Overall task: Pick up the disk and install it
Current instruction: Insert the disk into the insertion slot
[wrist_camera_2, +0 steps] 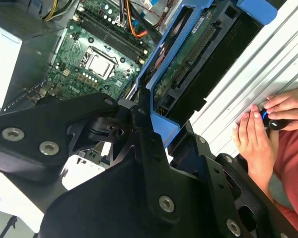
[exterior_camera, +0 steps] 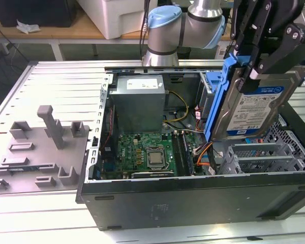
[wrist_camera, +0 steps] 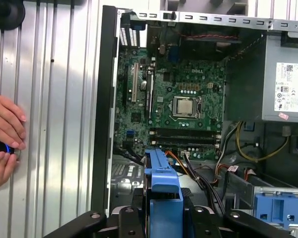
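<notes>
- Exterior view: the fingers (exterior_camera: 274,51) pinch the disk (exterior_camera: 251,104) across its blue carrier. They hold it steeply tilted above the grey drive cage (exterior_camera: 267,155), at the exterior view's right end of the open computer case (exterior_camera: 193,201). I cannot tell whether its lowest corner touches anything.
- Handling, as I judge it: the disk is a stiff, dense metal slab, fairly heavy for its size. Its silver lid looks smooth and likely slippery, so the plastic carrier rails make the surer hold.
- It is probably shock-sensitive. The green circuit board (wrist_camera_2: 186,59) on its underside, seen in the second wrist view, is best left unpressed.
- Materials: glossy blue plastic carrier, dark sheet-metal case, perforated cage, green motherboard (exterior_camera: 142,152).
- A person's hand (wrist_camera_2: 253,141) rests on the ribbed metal counter (wrist_camera_2: 268,59).
</notes>
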`<state>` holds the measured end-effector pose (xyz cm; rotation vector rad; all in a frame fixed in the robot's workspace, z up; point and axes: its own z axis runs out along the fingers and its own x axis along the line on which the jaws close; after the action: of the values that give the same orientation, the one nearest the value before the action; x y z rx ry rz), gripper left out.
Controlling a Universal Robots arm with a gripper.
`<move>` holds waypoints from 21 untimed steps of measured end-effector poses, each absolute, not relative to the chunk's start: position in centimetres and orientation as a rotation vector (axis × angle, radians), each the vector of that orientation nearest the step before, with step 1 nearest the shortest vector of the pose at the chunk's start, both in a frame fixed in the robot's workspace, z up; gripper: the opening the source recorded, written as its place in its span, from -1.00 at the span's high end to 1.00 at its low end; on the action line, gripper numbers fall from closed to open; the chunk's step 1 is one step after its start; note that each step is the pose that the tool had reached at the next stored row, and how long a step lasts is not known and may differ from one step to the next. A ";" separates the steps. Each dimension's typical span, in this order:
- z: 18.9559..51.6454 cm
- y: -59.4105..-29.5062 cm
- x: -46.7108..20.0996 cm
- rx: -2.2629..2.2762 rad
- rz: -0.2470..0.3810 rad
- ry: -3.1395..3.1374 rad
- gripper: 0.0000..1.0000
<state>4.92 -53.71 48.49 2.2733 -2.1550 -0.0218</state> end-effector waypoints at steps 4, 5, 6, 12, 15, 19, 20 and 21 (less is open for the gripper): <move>48.4 -54.0 5.3 2.270 -0.017 -2.164 0.26; 48.4 -54.0 5.4 2.268 -0.018 -2.167 0.26; 48.4 -54.0 5.5 2.267 -0.019 -2.170 0.26; 48.3 -54.0 6.3 2.247 -0.034 -2.206 0.26; 48.3 -54.0 6.8 2.239 -0.042 -2.221 0.26; 48.2 -54.0 7.5 2.230 -0.042 -2.230 0.26; 48.2 -54.0 7.5 2.228 -0.042 -2.232 0.26; 48.2 -54.0 7.6 2.227 -0.042 -2.233 0.26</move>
<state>7.59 -54.01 48.22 2.2270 -2.2331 -0.0418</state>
